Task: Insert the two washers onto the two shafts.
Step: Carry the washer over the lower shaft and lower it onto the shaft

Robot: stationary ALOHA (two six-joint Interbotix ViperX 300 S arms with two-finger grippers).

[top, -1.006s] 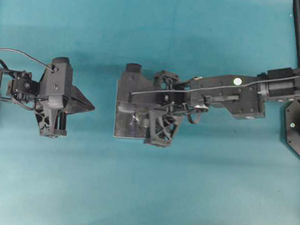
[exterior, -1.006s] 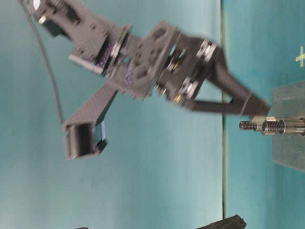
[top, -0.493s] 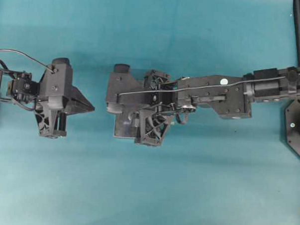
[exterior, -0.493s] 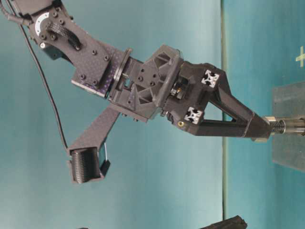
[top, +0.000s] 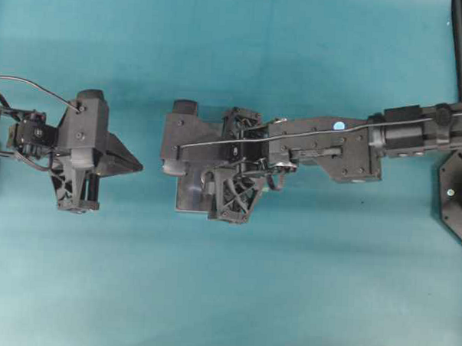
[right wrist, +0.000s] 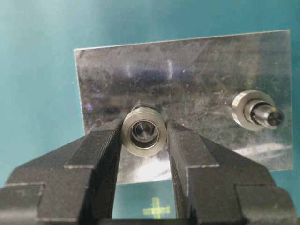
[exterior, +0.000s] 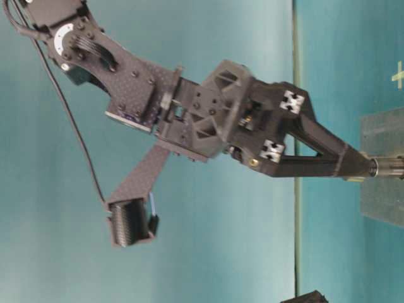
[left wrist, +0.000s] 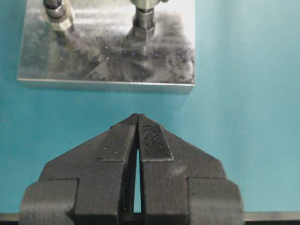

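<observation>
- Washer (right wrist: 144, 131): pinched between the right gripper's (right wrist: 144, 140) pads, ring face toward the wrist camera. Through its bore the shaft (right wrist: 142, 131) end shows, so the washer sits around the shaft tip; how far down it sits cannot be told.
- Table-level view: the fingertips (exterior: 353, 165) cover the shaft's (exterior: 388, 168) upper part; only its lower portion shows, and the washer's rim shows at the fingertips.
- Plate (right wrist: 197, 75): metal, lying on the teal table (top: 287, 298). A second post (right wrist: 255, 111) stands apart on it.
- Overhead view: the right gripper (top: 207, 183) hides most of the plate (top: 187, 202).
- Left gripper (left wrist: 137, 123): pressed together, holding nothing, near the plate edge (left wrist: 105, 83) without touching it.
</observation>
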